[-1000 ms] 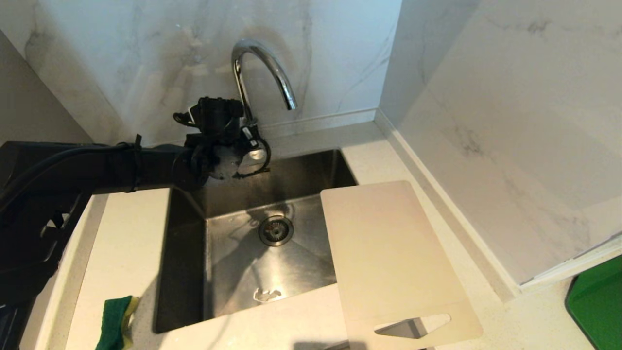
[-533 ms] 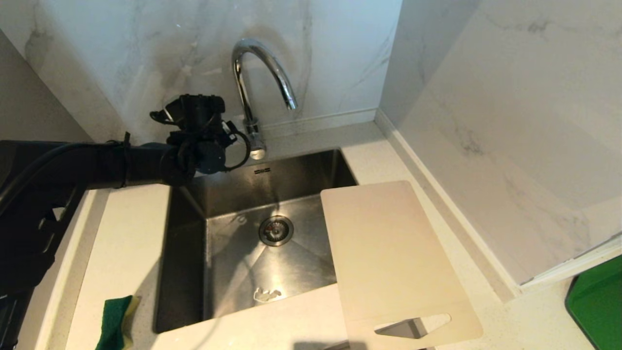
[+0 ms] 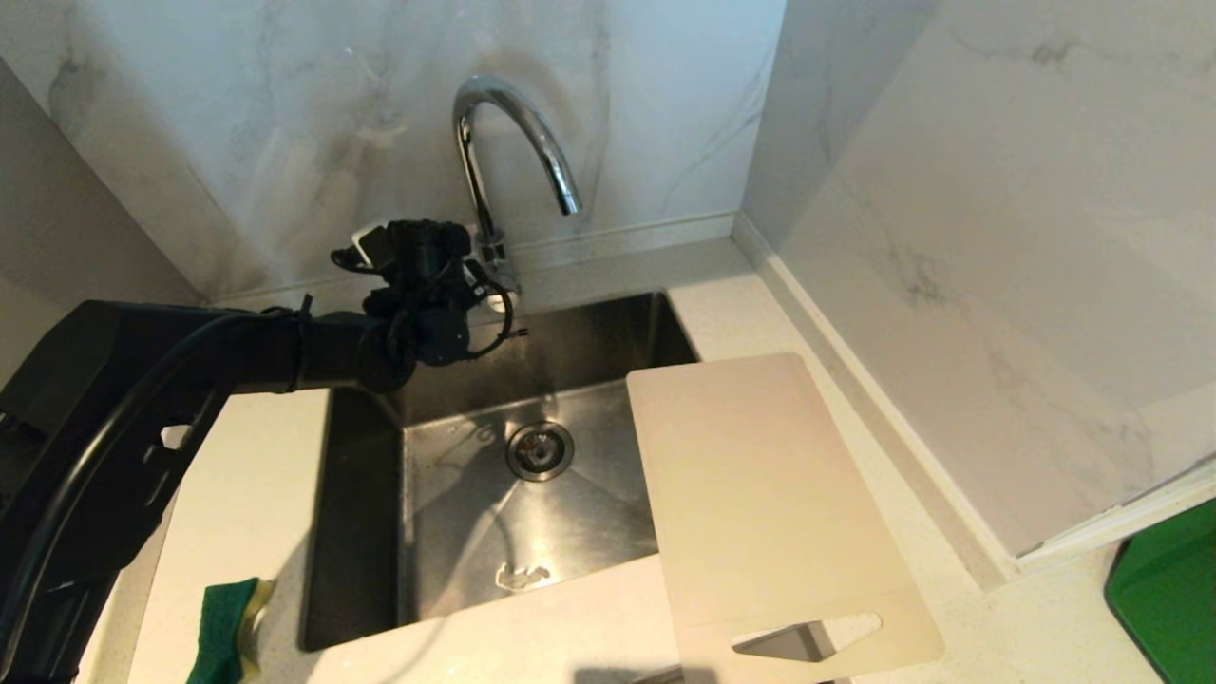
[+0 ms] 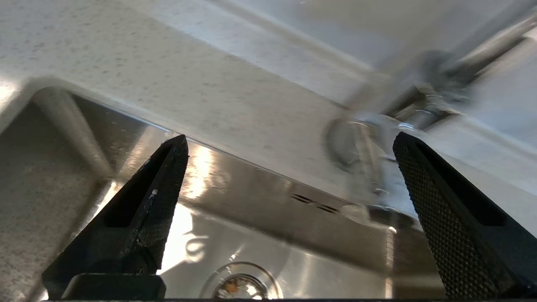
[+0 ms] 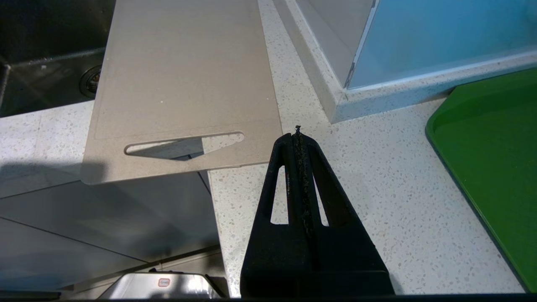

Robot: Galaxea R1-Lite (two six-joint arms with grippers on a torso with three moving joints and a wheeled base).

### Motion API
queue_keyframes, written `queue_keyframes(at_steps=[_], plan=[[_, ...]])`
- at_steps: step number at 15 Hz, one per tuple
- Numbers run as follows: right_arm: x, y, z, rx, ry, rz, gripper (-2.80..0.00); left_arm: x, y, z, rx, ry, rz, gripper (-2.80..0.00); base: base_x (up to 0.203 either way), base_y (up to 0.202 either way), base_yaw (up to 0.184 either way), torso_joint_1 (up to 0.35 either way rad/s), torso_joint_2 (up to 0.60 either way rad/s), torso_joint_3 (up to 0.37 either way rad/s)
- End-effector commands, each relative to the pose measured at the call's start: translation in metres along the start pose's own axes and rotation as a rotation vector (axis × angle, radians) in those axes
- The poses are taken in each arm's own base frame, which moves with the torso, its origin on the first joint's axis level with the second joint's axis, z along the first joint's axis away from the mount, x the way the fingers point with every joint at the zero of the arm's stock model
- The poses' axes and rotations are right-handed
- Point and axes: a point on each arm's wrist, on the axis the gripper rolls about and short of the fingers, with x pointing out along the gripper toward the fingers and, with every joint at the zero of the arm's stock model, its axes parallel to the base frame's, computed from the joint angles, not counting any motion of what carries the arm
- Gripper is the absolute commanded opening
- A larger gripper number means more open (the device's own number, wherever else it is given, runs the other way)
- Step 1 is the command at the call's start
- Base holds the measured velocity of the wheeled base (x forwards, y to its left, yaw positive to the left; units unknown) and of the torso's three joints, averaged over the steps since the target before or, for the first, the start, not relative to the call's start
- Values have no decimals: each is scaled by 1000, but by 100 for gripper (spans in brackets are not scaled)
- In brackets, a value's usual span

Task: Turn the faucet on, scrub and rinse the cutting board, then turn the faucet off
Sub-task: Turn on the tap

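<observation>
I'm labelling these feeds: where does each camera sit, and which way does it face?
Head: high up, looking down at the steel sink and chrome gooseneck faucet; left arm shows.
Left wrist: behind the open left gripper, facing the faucet base.
Right wrist: behind the shut right gripper, facing the speckled counter.
Head and right wrist share the beige plastic cutting board.

The left end effector (image 3: 475, 275) sat in front of the faucet (image 3: 513, 133), partly hiding the base and its lever in the head view. In the left wrist view that base (image 4: 377, 142) was a blur, lever impossible to pick out! The sponge (image 3: 228, 632) and green tray (image 3: 1168, 594) ran off the head view's edge. The board (image 3: 760, 503) overhung the desk (image 3: 532, 627), its near end partly cropped. The drain (image 4: 241, 287) was clipped too.
</observation>
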Motion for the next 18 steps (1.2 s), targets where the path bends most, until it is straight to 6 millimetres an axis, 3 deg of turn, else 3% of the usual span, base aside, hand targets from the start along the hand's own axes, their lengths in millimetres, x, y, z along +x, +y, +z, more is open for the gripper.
queue_keyframes(at_steps=[1,6,11,18], plan=[[0,0,0,0,-1,1,-280,6,3,-13,8,9,11,0,0,0,0,0,0,0],[0,0,0,0,3,0,-280,12,7,-19,-1,-6,18,0,0,0,0,0,0,0],[0,0,0,0,0,0,-280,31,26,-23,18,-7,71,0,0,0,0,0,0,0],[0,0,0,0,0,0,-280,24,35,-23,-49,102,156,0,0,0,0,0,0,0]])
